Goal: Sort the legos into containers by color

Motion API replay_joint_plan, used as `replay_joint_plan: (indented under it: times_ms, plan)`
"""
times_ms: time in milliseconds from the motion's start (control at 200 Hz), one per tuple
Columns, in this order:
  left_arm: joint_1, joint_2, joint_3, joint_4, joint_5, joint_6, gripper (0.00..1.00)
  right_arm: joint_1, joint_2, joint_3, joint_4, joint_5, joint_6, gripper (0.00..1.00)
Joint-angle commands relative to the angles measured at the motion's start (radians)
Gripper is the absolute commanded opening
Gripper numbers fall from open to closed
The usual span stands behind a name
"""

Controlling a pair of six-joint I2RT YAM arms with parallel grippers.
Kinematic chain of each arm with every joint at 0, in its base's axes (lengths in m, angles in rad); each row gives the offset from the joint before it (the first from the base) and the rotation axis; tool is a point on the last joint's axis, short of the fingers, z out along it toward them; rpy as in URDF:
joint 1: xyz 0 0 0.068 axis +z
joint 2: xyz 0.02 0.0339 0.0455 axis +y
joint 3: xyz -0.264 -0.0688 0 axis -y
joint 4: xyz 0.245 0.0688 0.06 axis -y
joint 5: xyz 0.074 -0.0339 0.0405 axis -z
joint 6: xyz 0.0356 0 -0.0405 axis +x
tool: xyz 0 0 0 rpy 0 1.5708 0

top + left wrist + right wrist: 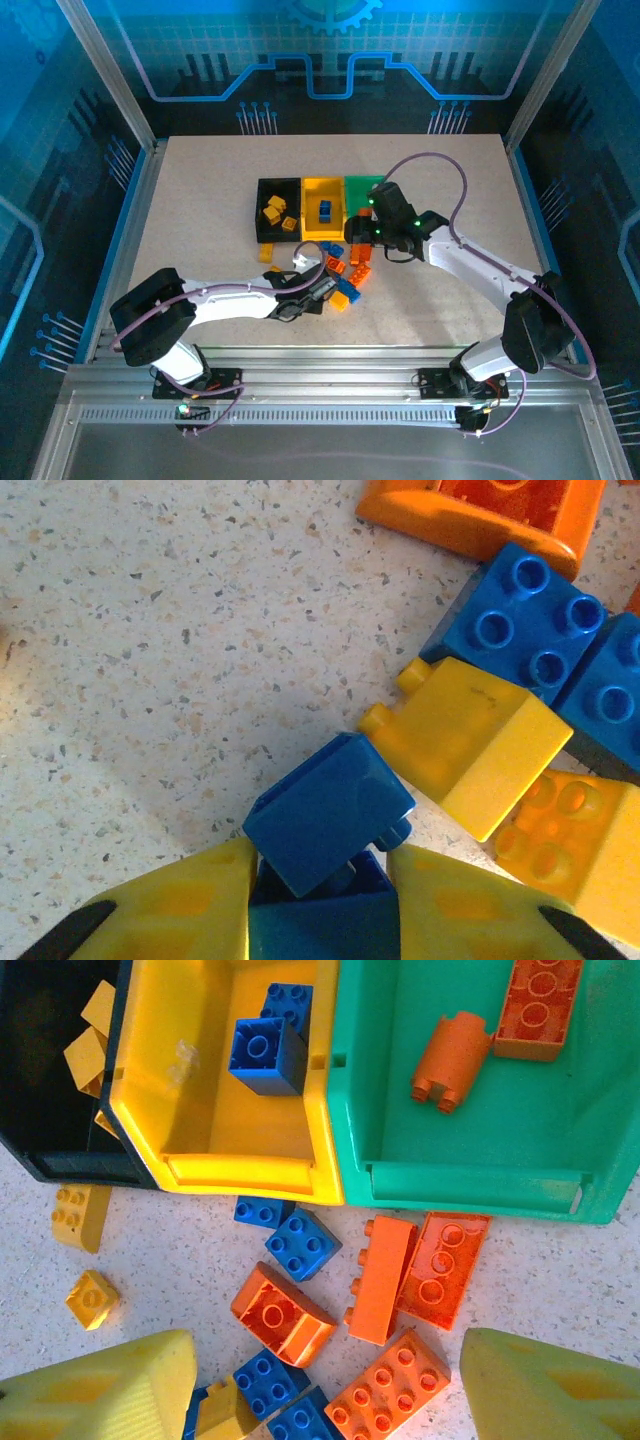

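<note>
My left gripper (pixel 320 870) is shut on a blue brick (pixel 320 920), and a second blue brick (pixel 330 808) sits tilted on top of it. A yellow brick (pixel 470 742) lies just right of them on the table. From above, the left gripper (pixel 318 291) is at the near edge of the brick pile (pixel 348 272). My right gripper (pixel 327 1355) hangs open above orange bricks (pixel 390 1395) and blue bricks (pixel 303 1245). The black bin (pixel 40 1165) holds yellow bricks, the yellow bin (pixel 240 1172) blue bricks, the green bin (pixel 470 1180) orange pieces.
Two loose yellow bricks (pixel 80 1215) lie on the table in front of the black bin. The bin row (pixel 320 207) stands mid-table behind the pile. More blue bricks (pixel 535 615) and an orange brick (pixel 480 510) crowd the right of the left gripper.
</note>
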Motion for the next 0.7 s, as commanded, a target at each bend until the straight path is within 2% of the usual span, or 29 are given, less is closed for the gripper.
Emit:
replay_joint_plan:
  times_ms: [0, 215, 315, 485, 695]
  plan:
    - [-0.01, -0.052, 0.002, -0.064, -0.005, -0.041, 0.29, -0.016, -0.026, -0.014, 0.012, -0.006, 0.018, 0.72]
    - [-0.004, -0.243, 0.031, -0.126, -0.009, -0.043, 0.3, -0.033, -0.053, -0.036, 0.02, -0.012, 0.022, 0.72]
    - [0.057, -0.246, 0.101, -0.128, 0.007, 0.008, 0.3, -0.046, -0.07, -0.062, 0.026, -0.015, 0.031, 0.72]
    - [0.19, -0.098, 0.279, -0.072, 0.032, 0.118, 0.29, -0.076, -0.102, -0.111, 0.025, -0.028, 0.044, 0.72]
    - [0.291, 0.18, 0.542, -0.075, 0.025, 0.195, 0.27, -0.088, -0.156, -0.146, 0.002, -0.026, 0.045, 0.72]
